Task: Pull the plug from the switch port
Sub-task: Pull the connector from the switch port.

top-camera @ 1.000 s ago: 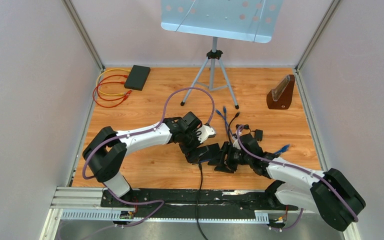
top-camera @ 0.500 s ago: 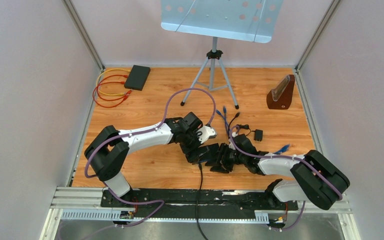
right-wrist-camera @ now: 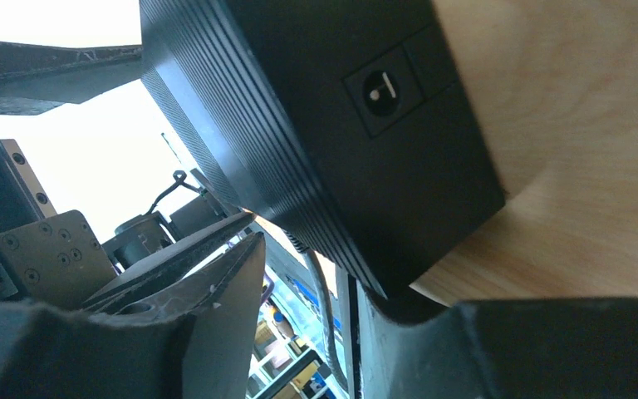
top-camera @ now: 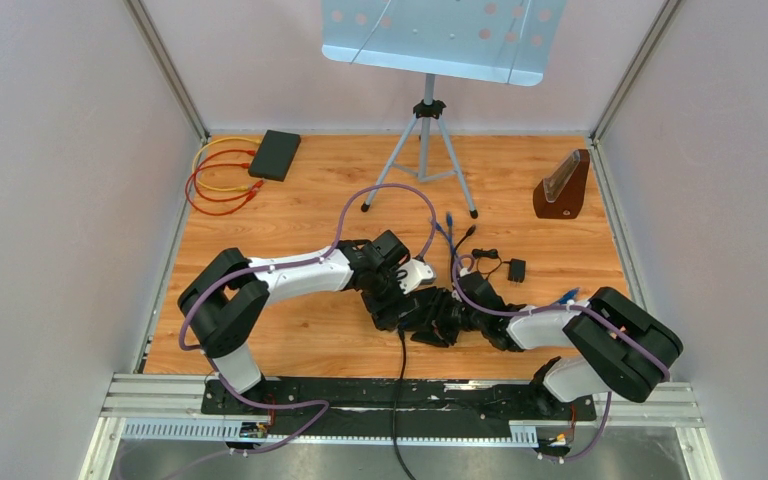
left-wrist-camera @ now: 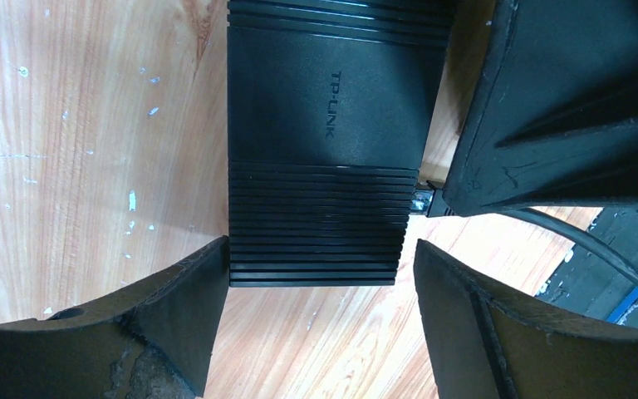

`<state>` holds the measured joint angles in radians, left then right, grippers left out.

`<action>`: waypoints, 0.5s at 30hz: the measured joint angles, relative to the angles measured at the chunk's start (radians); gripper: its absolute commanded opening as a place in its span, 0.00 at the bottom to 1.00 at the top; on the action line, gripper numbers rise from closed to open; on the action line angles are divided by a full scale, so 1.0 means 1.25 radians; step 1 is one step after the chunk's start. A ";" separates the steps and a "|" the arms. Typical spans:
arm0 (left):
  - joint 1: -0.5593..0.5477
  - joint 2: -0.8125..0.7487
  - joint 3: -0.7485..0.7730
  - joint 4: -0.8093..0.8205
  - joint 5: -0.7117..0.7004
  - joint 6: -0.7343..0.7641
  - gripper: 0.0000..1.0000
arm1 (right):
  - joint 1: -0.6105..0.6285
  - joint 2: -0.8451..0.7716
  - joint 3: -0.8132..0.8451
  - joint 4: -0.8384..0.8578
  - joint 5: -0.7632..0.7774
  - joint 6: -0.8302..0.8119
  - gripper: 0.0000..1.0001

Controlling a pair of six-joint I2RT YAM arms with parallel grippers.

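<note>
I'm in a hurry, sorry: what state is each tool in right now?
Left tool: open, straddling the switch.
Right tool: at the plug; whether it grips cannot be told.

You look down from high above the near edge onto the whole desk [top-camera: 300, 200]. Both wrist cameras sit close on the black switch [left-wrist-camera: 324, 125]: left straight down, right low beside it.

Black ribbed switch [right-wrist-camera: 324, 141] sits above the jaws, round socket [right-wrist-camera: 380, 93] on its facing side. Wooden bench [right-wrist-camera: 581, 166] above right-hand jaw. Jaws apart; thin grey cable [right-wrist-camera: 322, 291] in the gap between them.
</note>
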<state>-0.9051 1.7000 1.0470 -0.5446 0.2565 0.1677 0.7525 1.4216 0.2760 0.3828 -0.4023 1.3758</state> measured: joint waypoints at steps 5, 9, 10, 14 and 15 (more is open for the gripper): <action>-0.003 0.008 0.001 0.002 -0.010 0.000 0.79 | 0.005 0.000 0.002 -0.004 0.017 0.003 0.39; -0.003 0.013 0.001 0.002 -0.012 0.001 0.76 | 0.021 0.000 0.011 -0.006 0.049 0.009 0.42; -0.003 0.013 0.001 0.002 -0.012 0.002 0.76 | 0.027 0.000 0.014 -0.005 0.058 0.010 0.42; -0.003 0.013 0.002 -0.001 -0.015 0.002 0.73 | 0.054 0.017 0.034 -0.003 0.096 0.013 0.38; -0.002 0.014 0.003 -0.005 -0.016 0.002 0.73 | 0.059 0.021 0.037 -0.002 0.103 0.014 0.37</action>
<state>-0.9077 1.7172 1.0508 -0.5503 0.2363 0.1703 0.8261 1.4475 0.3222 0.3805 -0.2733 1.3937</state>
